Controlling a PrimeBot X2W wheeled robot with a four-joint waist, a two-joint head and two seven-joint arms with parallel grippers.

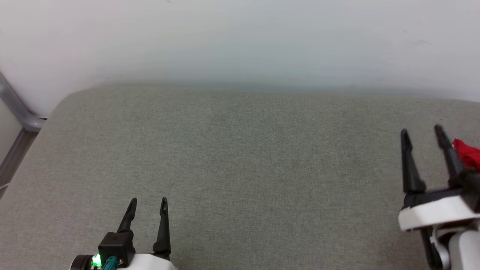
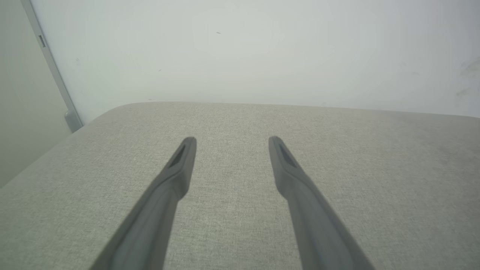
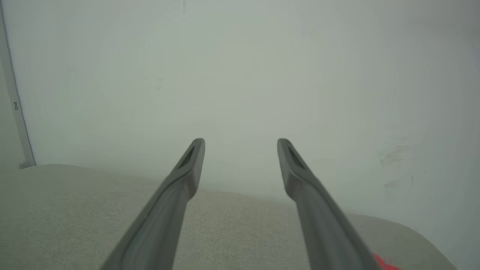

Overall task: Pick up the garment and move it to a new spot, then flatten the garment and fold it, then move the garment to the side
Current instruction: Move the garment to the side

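A small red patch of the garment (image 1: 468, 154) shows at the far right edge of the head view, just right of my right gripper (image 1: 422, 134); most of it is cut off by the frame. The right wrist view catches a red sliver of the garment (image 3: 384, 263) at its bottom right, beside the right finger. My right gripper (image 3: 240, 144) is open, raised above the cushion, with nothing between its fingers. At the lower left my left gripper (image 1: 149, 203) is open too, low over the grey fabric and empty. In its own wrist view the left gripper (image 2: 231, 141) has bare fabric between its fingers.
A wide grey-green fabric cushion (image 1: 232, 161) spreads under both arms, with a pale wall (image 1: 240, 41) right behind its far edge. A grey metal frame post (image 1: 17, 108) stands at the left corner, past the cushion's rounded edge.
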